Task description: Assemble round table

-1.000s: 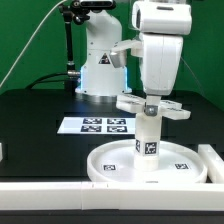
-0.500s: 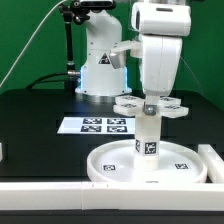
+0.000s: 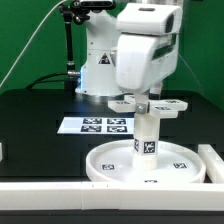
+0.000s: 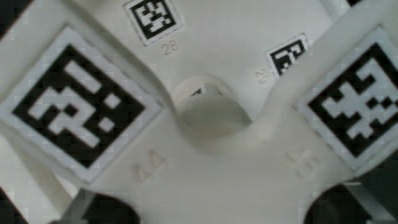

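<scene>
The large rimmed round disc (image 3: 110,165) lies flat on the black table near the front. The short thick cylinder leg (image 3: 148,135) stands upright at its middle, with a tag on its side. The cross-shaped base piece (image 3: 165,105) sits on top of the leg, its tagged arms spread level. My gripper (image 3: 146,103) comes straight down onto the base piece and is shut on it. In the wrist view the base piece (image 4: 214,110) fills the picture with its tags, and my dark fingertips (image 4: 107,205) flank its middle, with my gripper (image 4: 222,212) at the picture's edge.
The marker board (image 3: 100,125) lies flat behind the disc. A white straight-edged border frame (image 3: 60,192) runs along the table's front and up the exterior view's right (image 3: 212,160). The arm's white pedestal (image 3: 100,70) stands at the back.
My hand has turned about its vertical axis over the leg, and the cross-shaped base piece has turned with it. The disc and leg stay in place.
</scene>
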Controlling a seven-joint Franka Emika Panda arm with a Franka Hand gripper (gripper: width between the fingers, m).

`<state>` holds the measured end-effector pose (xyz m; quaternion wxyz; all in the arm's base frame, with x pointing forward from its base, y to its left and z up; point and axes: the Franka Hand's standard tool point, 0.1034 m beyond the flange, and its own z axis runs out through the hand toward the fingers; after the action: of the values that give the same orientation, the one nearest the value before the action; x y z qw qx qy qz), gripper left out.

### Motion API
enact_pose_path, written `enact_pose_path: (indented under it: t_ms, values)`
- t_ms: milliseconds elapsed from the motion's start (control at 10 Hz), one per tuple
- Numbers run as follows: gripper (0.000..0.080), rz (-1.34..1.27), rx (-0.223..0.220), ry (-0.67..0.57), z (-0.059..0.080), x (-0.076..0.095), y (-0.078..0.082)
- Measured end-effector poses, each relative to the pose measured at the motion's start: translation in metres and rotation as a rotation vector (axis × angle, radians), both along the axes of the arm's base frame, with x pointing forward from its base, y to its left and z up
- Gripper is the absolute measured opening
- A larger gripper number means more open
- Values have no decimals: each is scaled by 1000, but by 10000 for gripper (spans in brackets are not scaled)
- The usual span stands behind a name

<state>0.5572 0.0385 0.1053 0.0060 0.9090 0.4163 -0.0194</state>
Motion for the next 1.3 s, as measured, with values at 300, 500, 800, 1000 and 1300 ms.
enact_pose_path:
  t_ms: [300,500,800,1000,1300]
  values:
    - [453,-318,-13,-11,1,1,4]
    - [453,-422,-15,-12,0,0,3]
    - [455,-653,-18,-17,-1,0,3]
    - [455,-983,31,-16,-1,-3,1]
    - [455,-1337,58,-28,-1,-1,3]
